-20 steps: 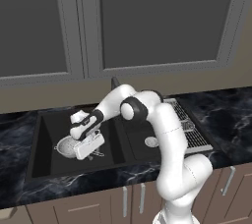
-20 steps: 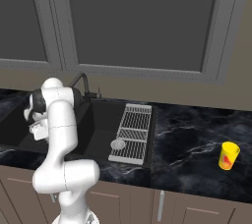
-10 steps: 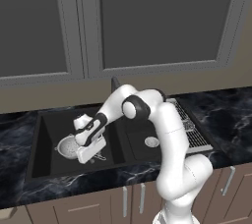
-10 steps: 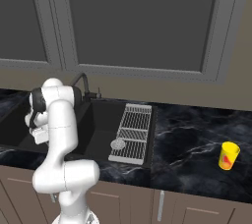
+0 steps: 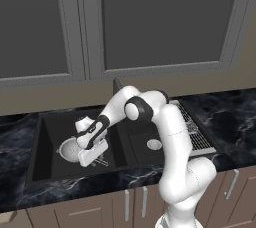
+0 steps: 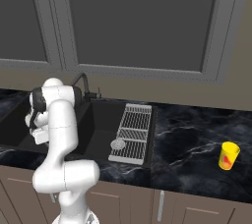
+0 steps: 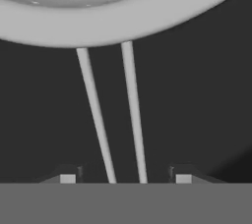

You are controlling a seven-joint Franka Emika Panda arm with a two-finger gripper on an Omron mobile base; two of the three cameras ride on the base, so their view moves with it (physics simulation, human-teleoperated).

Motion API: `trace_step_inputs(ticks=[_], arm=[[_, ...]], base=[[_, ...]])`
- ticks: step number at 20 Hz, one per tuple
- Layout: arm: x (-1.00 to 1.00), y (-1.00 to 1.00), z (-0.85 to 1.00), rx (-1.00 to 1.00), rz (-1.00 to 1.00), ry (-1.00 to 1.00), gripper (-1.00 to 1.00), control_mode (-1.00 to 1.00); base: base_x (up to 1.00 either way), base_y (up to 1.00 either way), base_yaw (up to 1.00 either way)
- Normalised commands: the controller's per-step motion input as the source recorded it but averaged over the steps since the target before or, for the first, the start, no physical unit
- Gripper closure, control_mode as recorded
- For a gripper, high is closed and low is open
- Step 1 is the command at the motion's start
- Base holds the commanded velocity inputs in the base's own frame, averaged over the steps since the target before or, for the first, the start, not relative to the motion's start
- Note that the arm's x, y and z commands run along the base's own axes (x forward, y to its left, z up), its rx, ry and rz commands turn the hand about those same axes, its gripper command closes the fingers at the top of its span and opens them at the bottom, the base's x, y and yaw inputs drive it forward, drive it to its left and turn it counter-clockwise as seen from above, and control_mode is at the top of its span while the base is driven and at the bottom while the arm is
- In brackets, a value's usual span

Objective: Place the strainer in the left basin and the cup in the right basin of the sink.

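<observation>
Hand view: my gripper [image 7: 125, 179] stands open, astride the strainer [image 7: 98, 2] handle without gripping; lifting out crooked could snag it.

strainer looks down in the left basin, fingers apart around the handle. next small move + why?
Probably lift the gripper straight up off the handle. The strainer sits on the floor of the left basin, and the hand view shows the fingers standing apart on either side of the handle wires, not pinching them. The cup waits on the counter far to the right.
</observation>
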Motion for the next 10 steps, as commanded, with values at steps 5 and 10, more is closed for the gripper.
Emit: trace_step_inputs(ticks=[5, 10], arm=[[0.0, 0.0, 0.17, 0.0, 0.0, -0.08, -1.0, -1.0], [0.0, 0.0, 0.29, 0.0, 0.0, -0.14, -1.0, -1.0]], base=[[0.0, 0.0, 0.0], [0.0, 0.0, 0.0]])
